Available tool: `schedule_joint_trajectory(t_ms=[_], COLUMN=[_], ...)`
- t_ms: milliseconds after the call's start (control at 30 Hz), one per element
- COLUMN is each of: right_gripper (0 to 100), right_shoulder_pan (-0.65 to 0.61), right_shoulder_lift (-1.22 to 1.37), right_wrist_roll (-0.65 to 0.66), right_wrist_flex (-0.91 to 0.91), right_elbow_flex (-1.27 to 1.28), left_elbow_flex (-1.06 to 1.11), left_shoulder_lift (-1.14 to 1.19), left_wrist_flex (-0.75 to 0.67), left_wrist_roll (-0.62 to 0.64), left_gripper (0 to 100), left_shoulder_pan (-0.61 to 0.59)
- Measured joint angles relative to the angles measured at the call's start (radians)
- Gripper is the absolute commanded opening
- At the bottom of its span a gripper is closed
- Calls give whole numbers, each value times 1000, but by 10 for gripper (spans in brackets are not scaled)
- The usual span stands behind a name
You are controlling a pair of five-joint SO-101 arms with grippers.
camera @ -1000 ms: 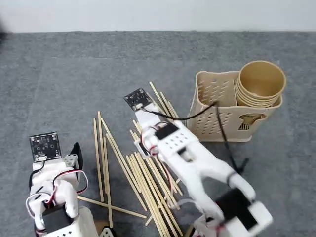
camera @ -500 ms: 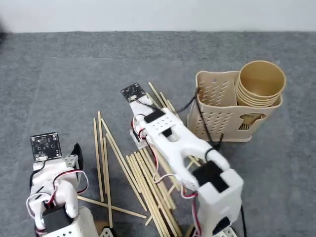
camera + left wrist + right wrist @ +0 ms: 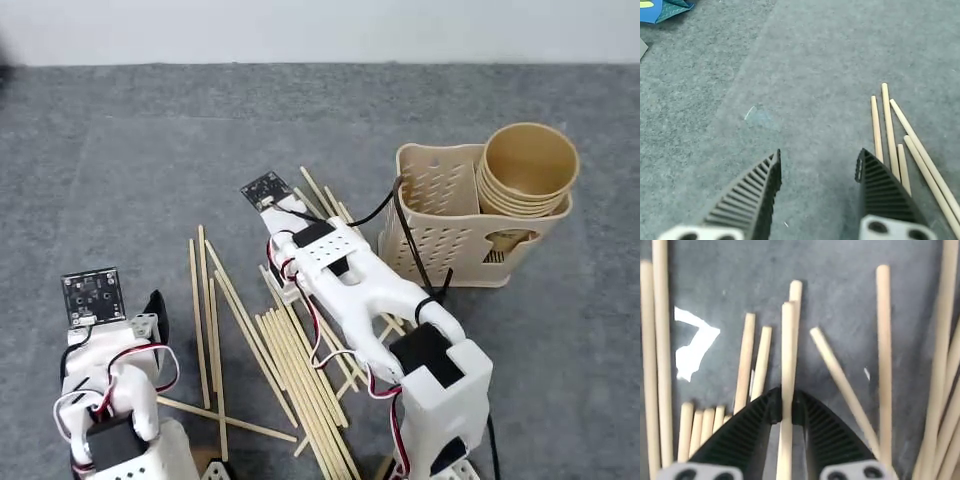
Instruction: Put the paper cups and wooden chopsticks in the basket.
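Right gripper [image 3: 786, 407] clamped on one chopstick [image 3: 788, 340], mid-frame in high view, nudged slightly left versus half a second ago. Right arm folded low over chopstick pile [image 3: 290, 360]. Left gripper [image 3: 817, 165] wide open, empty, lower left. Paper cups [image 3: 528, 165] stacked in basket [image 3: 440, 245], upper right.

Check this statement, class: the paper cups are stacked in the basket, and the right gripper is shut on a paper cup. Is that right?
No. The paper cups are stacked in the basket, but the right gripper is shut on a wooden chopstick, not a paper cup; the right wrist view shows it between the fingers.
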Motion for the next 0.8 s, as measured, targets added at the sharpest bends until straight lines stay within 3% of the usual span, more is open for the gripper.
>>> schedule_joint_trajectory(t_ms=[233, 533, 800], right_gripper=[8, 8, 8], right_shoulder_pan=[-2, 40, 170], right_shoulder_lift=[-107, -270, -405], right_wrist_roll=[5, 5, 5], right_wrist_flex=[233, 543, 621], right_elbow_flex=[-109, -428, -669], left_elbow_flex=[0, 0, 0], left_shoulder_lift=[0, 0, 0], left_wrist_flex=[0, 0, 0], left_wrist_roll=[0, 0, 0], left_gripper=[229, 229, 229], left_shoulder_pan=[0, 0, 0])
